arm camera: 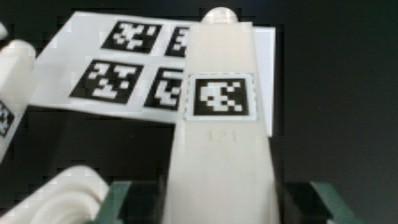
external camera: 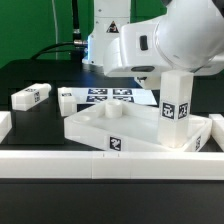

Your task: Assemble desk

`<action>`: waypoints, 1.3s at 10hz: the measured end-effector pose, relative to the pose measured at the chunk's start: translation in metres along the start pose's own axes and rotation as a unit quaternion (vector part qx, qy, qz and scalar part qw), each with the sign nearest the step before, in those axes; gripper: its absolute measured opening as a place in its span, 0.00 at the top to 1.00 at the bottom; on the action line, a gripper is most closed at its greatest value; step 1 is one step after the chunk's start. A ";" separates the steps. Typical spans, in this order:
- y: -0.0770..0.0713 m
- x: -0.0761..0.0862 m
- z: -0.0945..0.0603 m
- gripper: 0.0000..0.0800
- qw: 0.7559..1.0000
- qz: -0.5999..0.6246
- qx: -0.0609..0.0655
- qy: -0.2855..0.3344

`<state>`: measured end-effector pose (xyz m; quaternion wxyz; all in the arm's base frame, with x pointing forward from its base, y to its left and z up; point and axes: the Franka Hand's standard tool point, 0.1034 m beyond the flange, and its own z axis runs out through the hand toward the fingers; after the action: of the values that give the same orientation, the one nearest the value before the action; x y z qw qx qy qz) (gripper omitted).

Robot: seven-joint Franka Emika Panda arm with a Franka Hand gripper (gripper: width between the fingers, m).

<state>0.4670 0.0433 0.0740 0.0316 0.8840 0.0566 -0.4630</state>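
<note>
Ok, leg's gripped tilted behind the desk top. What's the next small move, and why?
Probably lift the leg clear and turn it peg-down, before any twisting. The jaws hold it tilted behind the desk top, on the exterior view's right. It isn't seated yet.
</note>
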 end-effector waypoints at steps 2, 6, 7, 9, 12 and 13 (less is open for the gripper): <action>0.009 -0.004 -0.022 0.63 0.998 -0.005 0.003 0.067; 0.029 -0.019 -0.073 0.63 0.981 0.000 0.009 0.192; 0.029 -0.014 -0.073 0.63 0.971 0.000 0.007 0.237; 0.031 -0.010 -0.077 0.63 0.952 0.002 0.005 0.305; 0.043 -0.023 -0.103 0.63 0.924 0.016 0.022 0.381; 0.050 -0.028 -0.115 0.63 0.914 0.023 0.027 0.404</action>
<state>0.5516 0.0040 0.1622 -0.0074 0.9972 0.0312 -0.0673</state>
